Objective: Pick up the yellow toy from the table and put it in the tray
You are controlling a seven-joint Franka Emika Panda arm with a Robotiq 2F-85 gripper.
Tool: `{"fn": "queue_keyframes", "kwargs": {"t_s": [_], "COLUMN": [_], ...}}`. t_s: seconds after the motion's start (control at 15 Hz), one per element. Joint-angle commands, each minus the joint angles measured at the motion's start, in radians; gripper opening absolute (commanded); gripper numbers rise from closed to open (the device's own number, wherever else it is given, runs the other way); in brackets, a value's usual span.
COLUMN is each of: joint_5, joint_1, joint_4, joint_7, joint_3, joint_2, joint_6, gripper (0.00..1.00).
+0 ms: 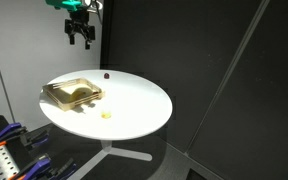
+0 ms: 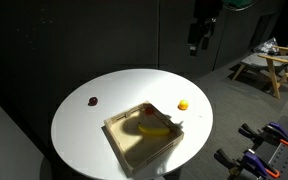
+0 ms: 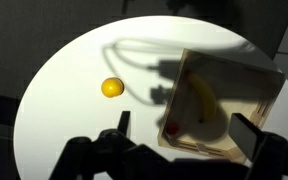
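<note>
The yellow toy [image 1: 107, 115] is a tiny pale-yellow lump lying on the round white table [image 1: 134, 100], just outside the tan wooden tray [image 1: 54, 97]. It also shows in an exterior view [image 2: 183, 104] beside the tray [image 2: 119, 140], and in the wrist view [image 3: 111, 88] left of the tray [image 3: 199, 147]. My gripper [image 1: 79, 35] hangs high above the table's far edge, open and empty, as both exterior views [image 2: 196, 40] show. In the wrist view its fingers [image 3: 184, 132] are spread wide over the tray's near edge.
A darker yellow curved piece [image 3: 206, 100] and a small red piece [image 3: 172, 127] lie in the tray. A tiny dark bead [image 2: 93, 100] sits on the table. Clamps with blue handles [image 2: 259, 150] and a wooden chair [image 2: 269, 65] stand off the table. Black panels surround it.
</note>
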Motion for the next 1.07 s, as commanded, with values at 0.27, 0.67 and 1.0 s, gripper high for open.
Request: {"fn": "queue_keyframes", "kwargs": {"t_s": [0.27, 0.67, 1.0], "joint_5": [0.014, 0.007, 0.003], "joint_1": [-0.029, -0.053, -0.077], "joint_4": [-0.058, -0.118, -0.134], "joint_7": [-0.046, -0.047, -0.07], "joint_3": [-0.047, -0.07, -0.09], "joint_2": [0.011, 0.083, 0.155], "joint_6": [0.163, 0.265, 0.322], "gripper": [1.0, 1.0, 1.0]}}
